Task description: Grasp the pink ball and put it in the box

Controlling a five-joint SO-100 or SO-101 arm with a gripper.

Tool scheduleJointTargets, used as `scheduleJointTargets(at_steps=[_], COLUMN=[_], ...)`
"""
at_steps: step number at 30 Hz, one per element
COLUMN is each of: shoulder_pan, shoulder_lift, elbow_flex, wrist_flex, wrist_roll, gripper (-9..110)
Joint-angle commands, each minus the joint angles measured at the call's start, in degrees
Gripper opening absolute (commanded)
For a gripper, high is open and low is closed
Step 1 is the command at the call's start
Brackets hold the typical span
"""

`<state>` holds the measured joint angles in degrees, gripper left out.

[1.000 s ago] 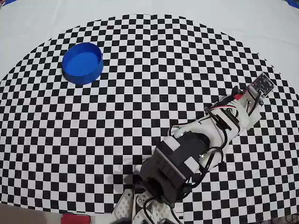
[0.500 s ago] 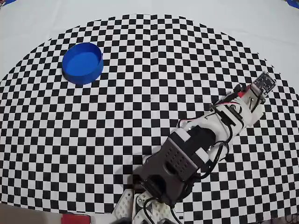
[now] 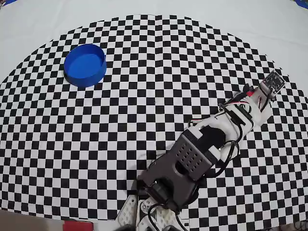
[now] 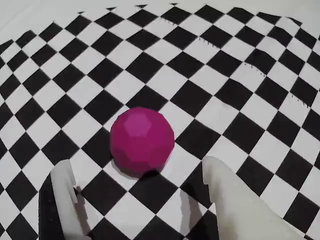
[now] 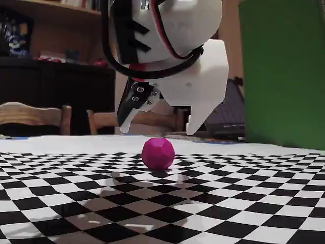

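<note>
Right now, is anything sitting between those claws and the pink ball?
Nothing visible. In the fixed view the open gripper hangs just above the pink ball, with only air between. The wrist view shows bare checkered cloth around the ball.

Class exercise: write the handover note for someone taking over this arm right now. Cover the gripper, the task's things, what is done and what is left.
Gripper: open, empty, poised above the pink ball, not touching it.
Pink ball: on the checkered cloth, sitting between the fingertips in the wrist view.
Box: far left in the overhead view, empty.
Done: approach and alignment.
Left: lower, close, lift, carry to box, release.
</note>
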<state>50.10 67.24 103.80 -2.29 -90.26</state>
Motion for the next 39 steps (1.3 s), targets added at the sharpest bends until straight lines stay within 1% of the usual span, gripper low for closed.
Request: scheduleJointTargets(at_steps=[1, 20, 39], shoulder_pan=[-0.09, 0.44, 1.23], shoulder_lift=[-0.26, -7.29, -12.04], elbow_flex=[-3.87, -12.57, -17.58], wrist_flex=[1.67, 3.78, 4.48], wrist_roll=[0.44, 0.18, 0.26], gripper=[30, 30, 30])
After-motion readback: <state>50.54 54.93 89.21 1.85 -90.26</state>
